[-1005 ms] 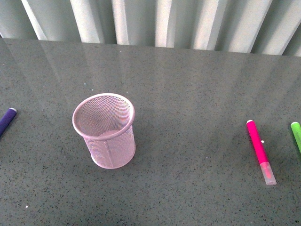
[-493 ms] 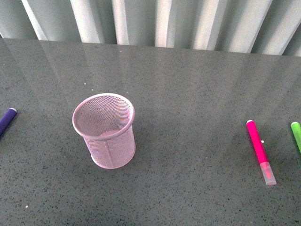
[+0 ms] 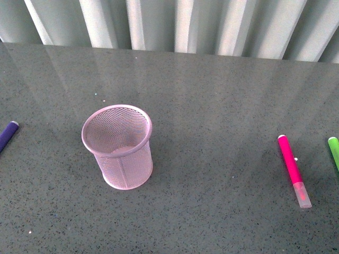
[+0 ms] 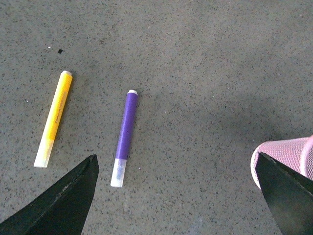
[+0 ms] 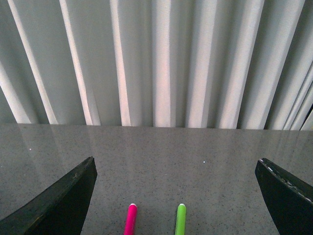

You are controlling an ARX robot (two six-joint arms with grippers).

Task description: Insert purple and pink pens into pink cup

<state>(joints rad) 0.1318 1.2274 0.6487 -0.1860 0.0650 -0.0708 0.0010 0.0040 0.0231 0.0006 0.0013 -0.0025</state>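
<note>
Right, nothing picked yet on the grey surface (image 3: pixel 222 90). Pink cup (image 3: pixel 127 168) stands upright left of centre, mouth clear, looks empty through the mesh. Left hand (image 4: pixel 175 157) hangs above the surface with fingers spread wide and nothing between them. Right hand (image 5: pixel 175 159) is likewise apart and empty. Purple pen (image 4: pixel 125 131) lies flat at the left edge of the front view, well apart from the cup, white end toward the far side. A yellow marker (image 4: pixel 54 116) lies near it, roughly parallel, not touching. Pink pen (image 3: pixel 292 169) lies flat on the right, clear cap toward the near side, with the green marker (image 3: pixel 333 151) near it further right. My read is that the step in hand is left-hand pickup of purple. Centre the fingers across the barrel mid-length, square to its axis. Drop straight down so yellow isn't clipped and close firmly. Tip the pen upright before lowering into the mouth, since a rim strike could topple the light mesh cup.
</note>
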